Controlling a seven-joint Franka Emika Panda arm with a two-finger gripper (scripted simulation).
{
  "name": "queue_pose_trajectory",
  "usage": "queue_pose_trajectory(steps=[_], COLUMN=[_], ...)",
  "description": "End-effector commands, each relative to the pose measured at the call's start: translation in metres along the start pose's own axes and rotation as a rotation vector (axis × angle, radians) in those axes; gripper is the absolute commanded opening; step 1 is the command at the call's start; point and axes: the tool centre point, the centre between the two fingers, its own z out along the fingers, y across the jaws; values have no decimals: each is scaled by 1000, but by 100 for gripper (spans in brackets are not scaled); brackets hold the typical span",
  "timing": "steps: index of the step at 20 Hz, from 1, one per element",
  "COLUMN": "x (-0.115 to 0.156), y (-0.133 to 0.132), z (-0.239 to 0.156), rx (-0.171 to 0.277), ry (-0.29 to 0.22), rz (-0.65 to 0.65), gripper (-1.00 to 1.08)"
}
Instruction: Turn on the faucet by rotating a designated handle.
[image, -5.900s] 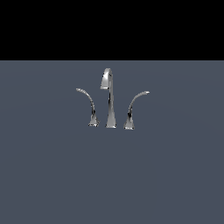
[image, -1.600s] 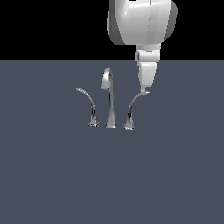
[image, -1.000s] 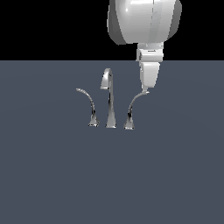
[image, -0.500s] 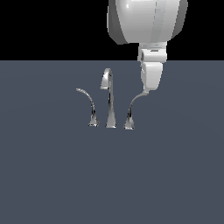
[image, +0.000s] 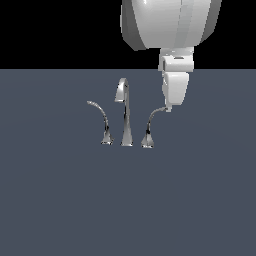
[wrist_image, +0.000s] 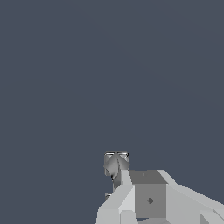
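The handle (image: 149, 131) stands on the grey table (image: 128, 200) just beside the faucet (image: 124, 112) spout, on the exterior view's right. Its curved tip meets the lower end of the claw (image: 170, 103) hanging above. Whether the claw is open or closed cannot be told. A slimmer lever (image: 101, 123) stands on the spout's other side. No writing shows.

Chrome faucet (image: 125, 112) upright — handle (image: 150, 127) curving upward.

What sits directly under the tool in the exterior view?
The tip of the handle meets the lower edge of the tool. Whether they touch is hidden; the spout stands apart.
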Motion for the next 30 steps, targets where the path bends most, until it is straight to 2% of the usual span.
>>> queue_pose_trajectory(steps=[1,6,8,18,19,20,30], x=[-10,-13,-5,-55,-55,-30,-96], y=[12,29,24,48,48,44,31], z=[-1,-1,0,-1,-1,-1,-1], rx=[-11,-14,-10,-14,-14,-11,-14], ry=[-3,-2,0,-2,-2,4,-1], rz=[-12,-8,4,-7,-7,29,-4], gripper=[-100,-100,-100,-100,-100,-100,-100])
